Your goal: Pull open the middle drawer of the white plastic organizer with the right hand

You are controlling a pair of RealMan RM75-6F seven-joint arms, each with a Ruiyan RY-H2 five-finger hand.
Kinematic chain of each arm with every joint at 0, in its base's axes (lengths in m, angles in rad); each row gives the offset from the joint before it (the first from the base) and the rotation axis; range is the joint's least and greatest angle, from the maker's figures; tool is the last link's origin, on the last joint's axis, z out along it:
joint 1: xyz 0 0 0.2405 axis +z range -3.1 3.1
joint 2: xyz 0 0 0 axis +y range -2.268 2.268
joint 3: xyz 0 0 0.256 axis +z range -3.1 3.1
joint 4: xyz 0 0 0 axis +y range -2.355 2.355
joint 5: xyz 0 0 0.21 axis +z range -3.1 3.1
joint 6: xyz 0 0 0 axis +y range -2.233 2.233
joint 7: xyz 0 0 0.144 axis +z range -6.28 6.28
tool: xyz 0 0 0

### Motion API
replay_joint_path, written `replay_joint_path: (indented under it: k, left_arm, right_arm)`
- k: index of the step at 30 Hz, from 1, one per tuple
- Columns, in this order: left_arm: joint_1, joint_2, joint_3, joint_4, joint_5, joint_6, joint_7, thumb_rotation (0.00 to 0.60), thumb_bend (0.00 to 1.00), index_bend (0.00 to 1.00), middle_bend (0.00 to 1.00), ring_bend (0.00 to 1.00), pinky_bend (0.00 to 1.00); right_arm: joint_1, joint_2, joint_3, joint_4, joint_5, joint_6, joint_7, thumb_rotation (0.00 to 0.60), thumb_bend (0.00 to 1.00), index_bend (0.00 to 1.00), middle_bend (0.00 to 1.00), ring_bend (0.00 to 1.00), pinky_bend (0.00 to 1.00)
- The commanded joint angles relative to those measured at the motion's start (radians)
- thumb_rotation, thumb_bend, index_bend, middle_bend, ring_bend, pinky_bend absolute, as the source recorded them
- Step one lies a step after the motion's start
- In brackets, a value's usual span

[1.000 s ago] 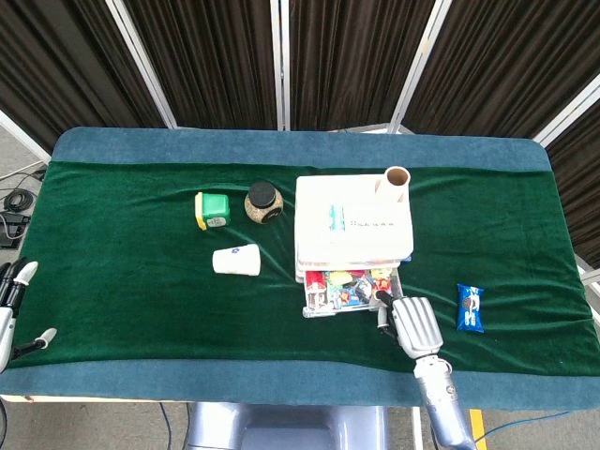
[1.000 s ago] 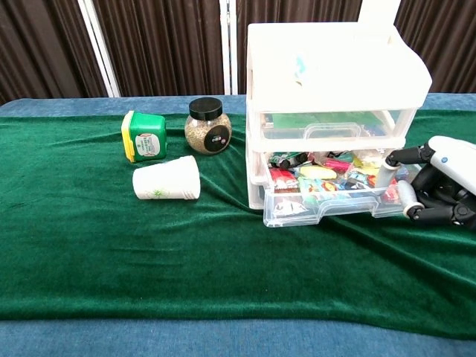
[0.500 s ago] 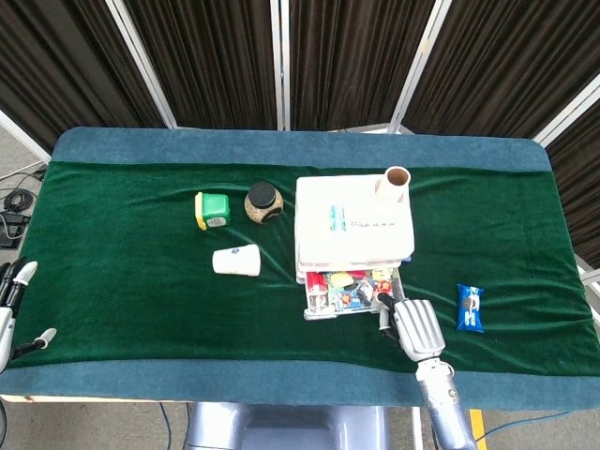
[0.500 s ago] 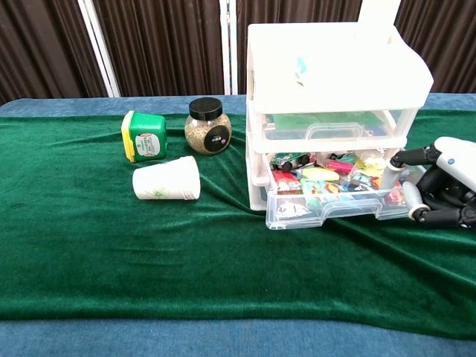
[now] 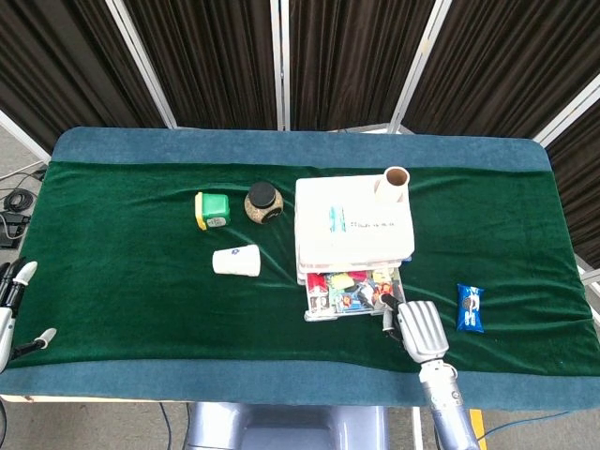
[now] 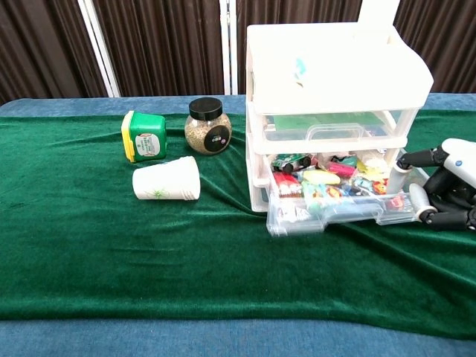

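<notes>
The white plastic organizer (image 5: 352, 225) (image 6: 335, 67) stands right of the table's middle. Its middle drawer (image 5: 347, 292) (image 6: 343, 213) is pulled out toward me and shows several colourful small items inside. My right hand (image 5: 419, 328) (image 6: 448, 186) is at the drawer's front right corner, fingers curled around that corner with the thumb up against it. The top drawer is closed. My left hand (image 5: 11, 300) hangs at the table's left edge, far from the organizer, with its fingers apart and nothing in it; only the head view shows it.
Left of the organizer are a green box (image 5: 214, 209) (image 6: 145, 136), a dark-lidded jar (image 5: 263, 202) (image 6: 208, 126) and a paper cup (image 5: 236, 260) (image 6: 167, 178) on its side. A cardboard tube (image 5: 395, 185) stands on top of the organizer. A blue packet (image 5: 471, 307) lies to the right of my right hand.
My right hand has drawn back toward me and to the right, and the middle drawer has slid a little further out with it. The left hand has not moved.
</notes>
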Motion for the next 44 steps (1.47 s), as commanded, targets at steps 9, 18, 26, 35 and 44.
replay_joint_path:
  k: [9, 18, 26, 35, 44]
  left_arm:
    - [0.001, 0.002, -0.001, -0.001, -0.001, 0.002, -0.002, 0.600, 0.07, 0.00, 0.00, 0.00, 0.00]
    - [0.003, 0.004, -0.002, -0.002, 0.001, 0.007, -0.008, 0.600, 0.07, 0.00, 0.00, 0.00, 0.00]
    - [0.003, 0.002, -0.001, -0.001, 0.004, 0.009, -0.004, 0.600, 0.07, 0.00, 0.00, 0.00, 0.00]
    - [0.001, -0.007, -0.001, 0.010, 0.008, 0.008, 0.007, 0.600, 0.07, 0.00, 0.00, 0.00, 0.00]
    - [-0.002, -0.020, 0.002, 0.031, 0.011, 0.003, 0.022, 0.600, 0.07, 0.00, 0.00, 0.00, 0.00]
  right_arm:
    - [-0.005, 0.010, -0.005, 0.001, -0.020, 0.008, 0.007, 0.600, 0.66, 0.68, 0.95, 0.99, 0.86]
    - [-0.019, 0.041, -0.006, -0.011, -0.080, 0.058, 0.030, 0.600, 0.64, 0.62, 0.91, 0.96, 0.82]
    - [-0.036, 0.114, 0.003, -0.025, -0.130, 0.111, 0.064, 0.600, 0.53, 0.42, 0.65, 0.74, 0.58]
    - [-0.042, 0.251, -0.016, 0.011, -0.161, 0.099, 0.108, 0.600, 0.38, 0.14, 0.07, 0.08, 0.02]
    - [-0.091, 0.354, -0.028, 0.089, -0.168, 0.156, 0.092, 0.600, 0.29, 0.03, 0.00, 0.00, 0.00]
